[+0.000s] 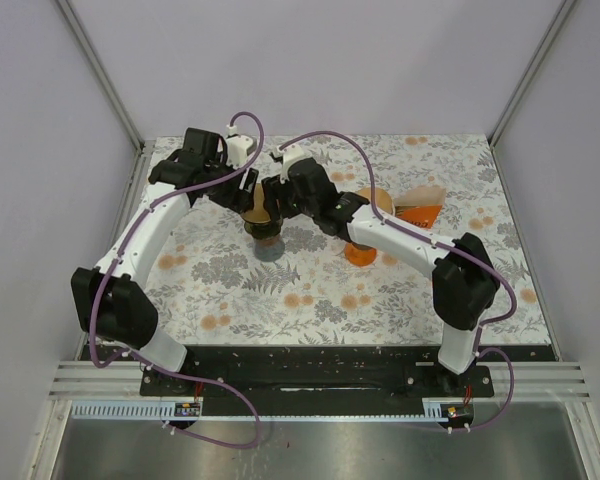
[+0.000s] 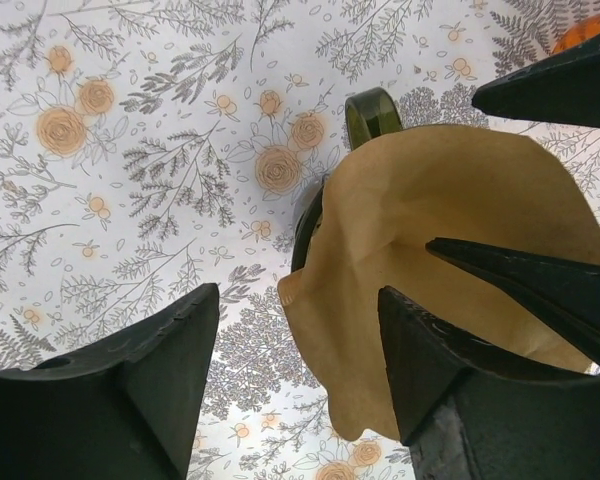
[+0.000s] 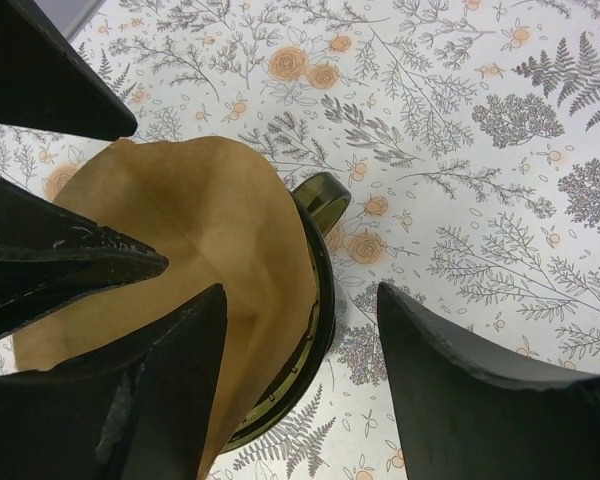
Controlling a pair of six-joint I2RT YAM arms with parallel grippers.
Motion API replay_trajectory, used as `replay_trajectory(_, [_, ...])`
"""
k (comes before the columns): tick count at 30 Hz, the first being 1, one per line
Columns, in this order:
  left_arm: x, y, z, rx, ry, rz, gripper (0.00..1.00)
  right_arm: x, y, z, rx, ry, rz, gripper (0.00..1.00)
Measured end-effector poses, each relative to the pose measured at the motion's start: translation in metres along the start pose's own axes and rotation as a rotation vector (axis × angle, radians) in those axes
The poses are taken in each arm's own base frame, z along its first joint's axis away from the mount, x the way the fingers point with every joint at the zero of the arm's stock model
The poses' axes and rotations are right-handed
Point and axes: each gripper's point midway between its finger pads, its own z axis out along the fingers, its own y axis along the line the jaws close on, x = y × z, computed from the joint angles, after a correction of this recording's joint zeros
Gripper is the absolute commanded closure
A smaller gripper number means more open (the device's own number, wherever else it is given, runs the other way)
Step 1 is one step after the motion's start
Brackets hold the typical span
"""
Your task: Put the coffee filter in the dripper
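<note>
Top view: left gripper (image 1: 250, 196) and right gripper (image 1: 278, 200) crowd over brown paper coffee filter (image 1: 256, 209), which sits in dark green glass dripper (image 1: 266, 234) on floral tablecloth (image 1: 430, 290).
Left wrist: jaws spread, nothing pinched, filter edge between fingers.
Right wrist: jaws spread wide, straddling dripper rim, gripping nothing.

Floral tabletop (image 1: 280, 300), pale lavender walls (image 1: 330, 60)

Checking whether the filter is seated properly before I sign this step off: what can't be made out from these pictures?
Inside of the dripper: both wrist views, covered by the coffee filter; how deep it sits is unclear.
Dripper's rim: top view, partly hidden under the left gripper and right gripper.
Orange object: top view, partly behind the right arm; left wrist view, cut off by the corner.
</note>
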Motion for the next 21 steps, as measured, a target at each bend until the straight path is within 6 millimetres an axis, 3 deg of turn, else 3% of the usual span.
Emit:
replay_trajectory(8, [-0.016,0.000,-0.013,-0.011,-0.051,0.022,0.19,-0.021,0.001,-0.016,-0.016,-0.042,-0.011,0.25])
replay_trajectory(15, [-0.034,0.000,-0.029,-0.027,-0.106,0.042,0.13,-0.052,0.009,-0.037,-0.060,-0.104,-0.021,0.21])
replay_trajectory(18, [-0.040,0.002,-0.039,-0.049,-0.137,0.051,0.10,-0.068,0.007,-0.051,-0.065,-0.131,-0.030,0.18])
replay_trajectory(21, [-0.050,0.013,-0.056,-0.127,-0.197,0.052,0.01,-0.088,-0.008,-0.074,-0.045,-0.170,-0.031,0.10])
